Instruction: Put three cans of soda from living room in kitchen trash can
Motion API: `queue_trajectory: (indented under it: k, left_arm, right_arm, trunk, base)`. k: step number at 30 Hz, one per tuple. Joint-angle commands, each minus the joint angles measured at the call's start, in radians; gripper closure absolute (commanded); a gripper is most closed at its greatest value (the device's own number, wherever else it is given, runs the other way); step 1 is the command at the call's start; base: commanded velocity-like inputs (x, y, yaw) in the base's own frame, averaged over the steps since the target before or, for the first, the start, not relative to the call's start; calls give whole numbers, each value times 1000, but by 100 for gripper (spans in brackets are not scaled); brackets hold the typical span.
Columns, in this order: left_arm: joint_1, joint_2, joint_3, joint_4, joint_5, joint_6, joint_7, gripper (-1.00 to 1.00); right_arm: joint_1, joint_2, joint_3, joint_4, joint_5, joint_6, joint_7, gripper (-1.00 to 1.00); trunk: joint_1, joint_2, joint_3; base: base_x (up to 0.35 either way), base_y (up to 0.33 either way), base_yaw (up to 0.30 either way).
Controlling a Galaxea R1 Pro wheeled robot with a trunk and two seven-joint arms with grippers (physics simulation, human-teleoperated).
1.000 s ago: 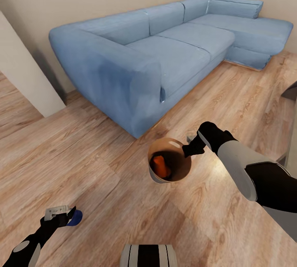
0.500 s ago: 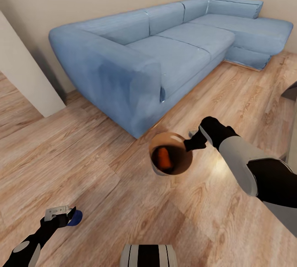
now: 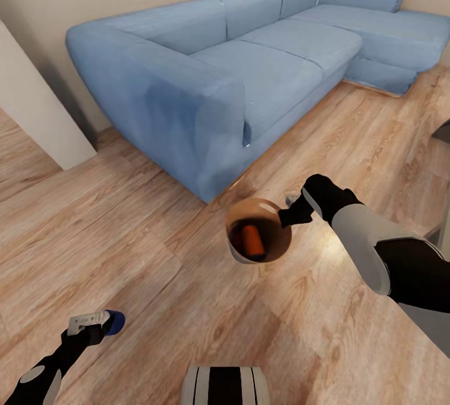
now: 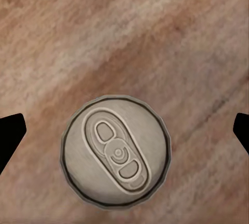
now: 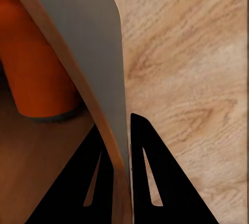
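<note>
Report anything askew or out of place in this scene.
The trash can hangs above the wood floor, pinched at its rim by the right gripper, with an orange soda can inside. The left gripper is open above a blue soda can. Nothing is spilled or damaged.

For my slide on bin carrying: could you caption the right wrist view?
Right pincer clamped on the bin's rim, an orange can inside, wood floor beyond.
</note>
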Motion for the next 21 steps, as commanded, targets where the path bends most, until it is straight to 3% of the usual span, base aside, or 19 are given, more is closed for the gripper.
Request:
queue_trajectory:
  k: [1, 11, 21]
  left_arm:
    - [0, 0, 0, 0, 0, 0, 0, -100]
    - [0, 0, 0, 1, 1, 0, 0, -100]
    - [0, -1, -1, 0, 0, 0, 0, -100]
  right_arm:
    - [0, 1, -10, 0, -35, 6, 5, 100]
    - [0, 2, -10, 0, -35, 6, 5, 100]
    - [0, -1, -10, 0, -35, 6, 4, 100]
  trunk:
    - [0, 0, 0]
    - [3, -2, -31]
    - [3, -2, -31]
  base:
    - [0, 0, 0]
    - [0, 0, 0]
    - [72, 20, 0]
